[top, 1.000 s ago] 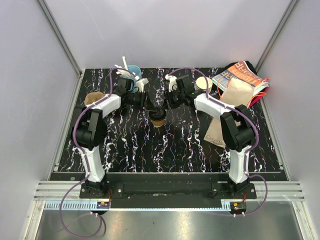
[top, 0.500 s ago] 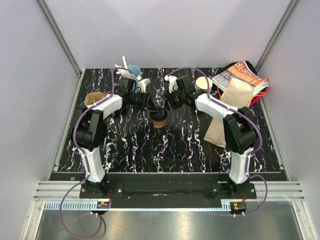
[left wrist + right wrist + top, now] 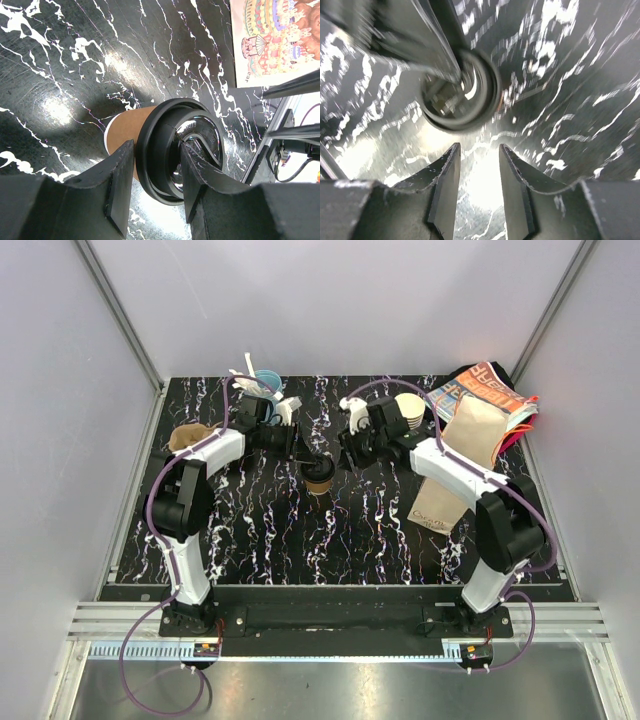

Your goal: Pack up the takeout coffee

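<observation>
The takeout coffee is a small brown paper cup with a black lid, standing mid-table. My left gripper is shut on it at the rim: one finger is outside the cup wall and the other rests on the lid's top. Just right of the cup, my right gripper stands open with nothing between its fingers. In the blurred right wrist view the lidded cup lies beyond its fingertips.
A light-blue cup with white utensils stands at the back left and a stack of nested cups at the back right. A brown paper bag and coloured printed paper lie at the right. A brown crumpled thing sits at the left.
My right gripper has opened wider and drawn back to the right, away from the cup, and its elbow has swung right. The left gripper and the cup have stayed put.
</observation>
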`<control>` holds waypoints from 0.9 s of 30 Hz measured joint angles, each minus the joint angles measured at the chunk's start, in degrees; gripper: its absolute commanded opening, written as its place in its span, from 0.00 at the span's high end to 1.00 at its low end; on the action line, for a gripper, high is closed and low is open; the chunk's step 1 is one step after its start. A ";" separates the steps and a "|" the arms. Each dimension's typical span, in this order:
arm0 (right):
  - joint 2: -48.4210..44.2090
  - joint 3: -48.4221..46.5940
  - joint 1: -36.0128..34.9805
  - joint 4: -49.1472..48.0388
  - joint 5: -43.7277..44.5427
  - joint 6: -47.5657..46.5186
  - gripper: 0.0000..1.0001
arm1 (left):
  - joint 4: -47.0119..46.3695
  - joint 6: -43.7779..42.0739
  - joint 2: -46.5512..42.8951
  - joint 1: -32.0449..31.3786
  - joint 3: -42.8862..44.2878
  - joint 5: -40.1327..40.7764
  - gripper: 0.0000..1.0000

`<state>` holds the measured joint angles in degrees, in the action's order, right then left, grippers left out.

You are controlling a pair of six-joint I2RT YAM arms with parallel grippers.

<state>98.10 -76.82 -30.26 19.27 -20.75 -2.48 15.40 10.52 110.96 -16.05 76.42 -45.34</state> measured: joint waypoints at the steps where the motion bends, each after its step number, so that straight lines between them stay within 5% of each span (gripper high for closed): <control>1: 0.39 1.01 0.00 0.09 -0.11 0.15 0.57 | -0.04 0.02 -0.02 0.00 -0.04 0.00 0.68; 27: 7.96 0.50 -0.68 -2.34 -5.22 8.41 0.53 | -0.57 0.26 -0.35 -0.09 -0.48 0.42 0.69</control>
<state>106.06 -76.31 -30.94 16.93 -25.98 5.93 14.83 10.79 110.61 -16.14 75.94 -44.93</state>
